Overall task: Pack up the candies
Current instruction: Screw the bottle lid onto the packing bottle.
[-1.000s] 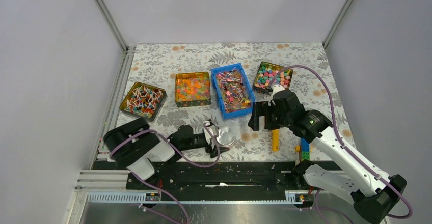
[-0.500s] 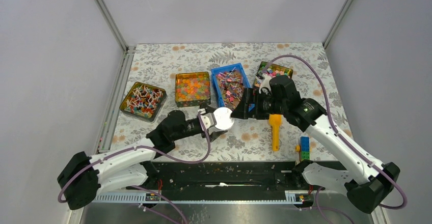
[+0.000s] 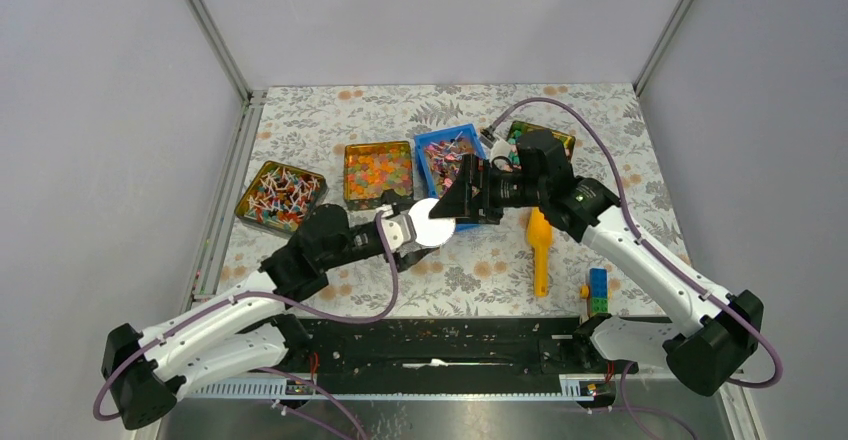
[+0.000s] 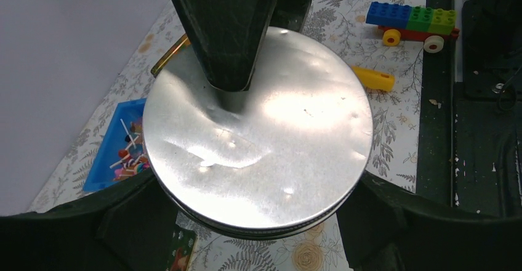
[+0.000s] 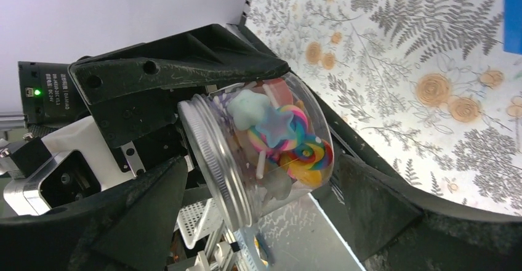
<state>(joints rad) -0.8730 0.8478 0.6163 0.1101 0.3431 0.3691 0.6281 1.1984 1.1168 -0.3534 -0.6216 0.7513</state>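
Over the flowered table (image 3: 330, 120), the left arm stretches from the near-left corner toward the middle, its gripper (image 3: 427, 226) clamped on a lidded jar (image 3: 435, 221) held upright. The right arm bends in from the right, its gripper (image 3: 455, 205) levelled at the jar, partly covering the blue bin (image 3: 421, 160) where the candies (image 3: 447, 153) lie.

At the left wrist, the lid (image 4: 271, 141) fills the frame, with one right finger (image 4: 228, 31) against its face.

At the right wrist, the fingers (image 5: 138, 222) straddle the jar end to end; they are not squeezing it.
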